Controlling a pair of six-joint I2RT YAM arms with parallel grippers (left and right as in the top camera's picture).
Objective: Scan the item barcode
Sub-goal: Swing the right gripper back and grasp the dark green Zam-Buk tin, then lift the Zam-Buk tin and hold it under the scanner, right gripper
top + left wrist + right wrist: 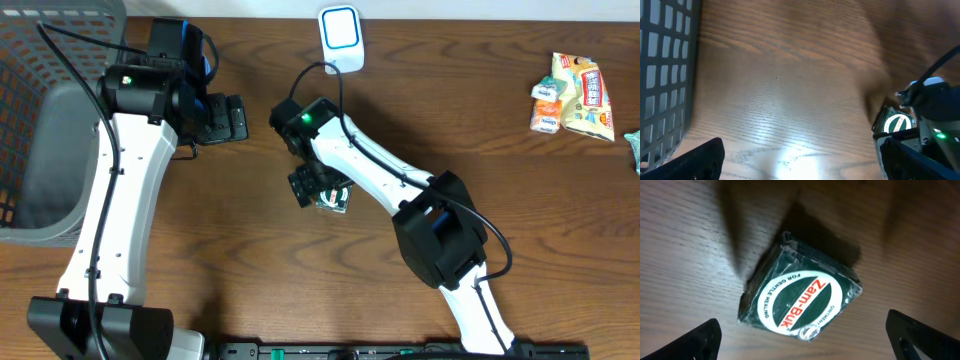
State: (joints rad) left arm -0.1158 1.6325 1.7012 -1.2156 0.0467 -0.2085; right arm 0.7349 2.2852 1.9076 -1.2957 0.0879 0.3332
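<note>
Zam-Buk ointment box (800, 297) label-up on table (690, 240) | directly beneath right gripper (812, 338), lying diagonal between its fingers | jaws wide open, holding nothing

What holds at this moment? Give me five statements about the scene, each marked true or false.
1. The Zam-Buk ointment box lies on the table under the right pincer. True.
2. The right pincer is shut on the box. False: it is open, clear of the box.
3. The left pincer is open over bare wood. True.
4. The snack packets lie in the grey basket. False: they lie on the table on the right arm's side, far from the basket.
5. The white scanner touches the box. False: they are apart.
</note>
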